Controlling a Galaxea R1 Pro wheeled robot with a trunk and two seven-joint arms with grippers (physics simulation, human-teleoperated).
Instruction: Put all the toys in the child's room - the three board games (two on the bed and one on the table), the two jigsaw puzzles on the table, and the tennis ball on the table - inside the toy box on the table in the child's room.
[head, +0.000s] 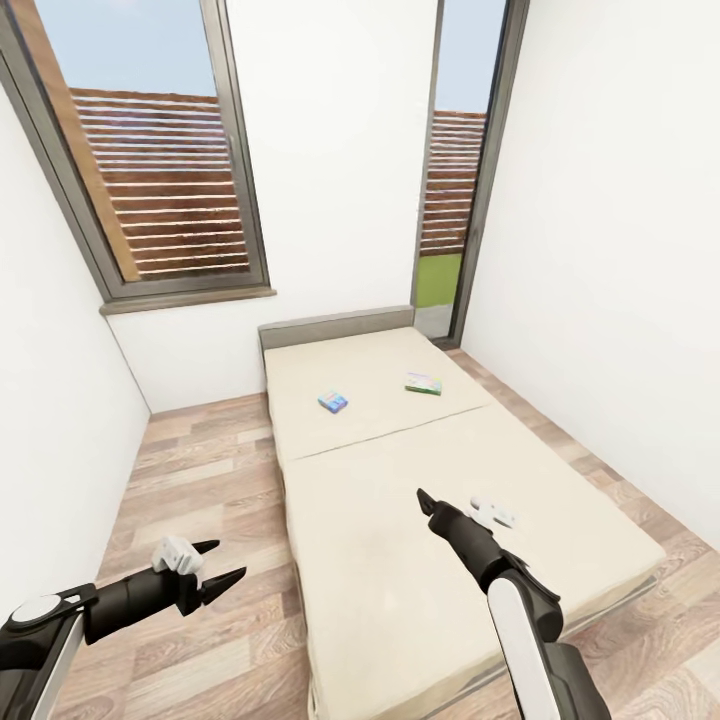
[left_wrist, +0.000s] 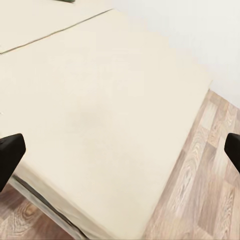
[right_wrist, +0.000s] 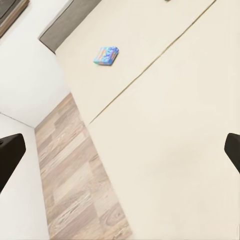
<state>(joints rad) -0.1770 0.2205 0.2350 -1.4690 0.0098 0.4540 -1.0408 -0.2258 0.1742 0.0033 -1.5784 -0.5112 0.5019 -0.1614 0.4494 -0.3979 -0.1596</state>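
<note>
The bed (head: 400, 520) fills the middle of the head view, a cream mattress with a seam running across it and a grey headboard (head: 335, 327) against the far wall. Two board games lie on the far section, beyond the seam and well apart from each other. The blue game (head: 333, 402) sits near the left edge of the bed; the green game (head: 424, 383) sits nearer the right edge and a little closer to the headboard. Neither is touched by an arm.

The left gripper (head: 222, 563) hangs over the wood floor (head: 200, 470) off the bed's left edge, near the foot corner. Its two black fingers are spread apart with nothing between them — the left wrist view shows both fingertips (left_wrist: 10, 155) at the far sides of the frame, with the mattress corner and floor beyond.

The right gripper (head: 428, 503) is held over the near section of the bed, roughly midway between its side edges and short of the seam. In the right wrist view its fingertips (right_wrist: 10, 152) stand wide apart and empty, and the blue game (right_wrist: 106, 55) lies ahead of them past the seam, close to the bed's left edge.

Two tall windows (head: 165, 170) — one left of the headboard, one right — show a slatted fence outside.
</note>
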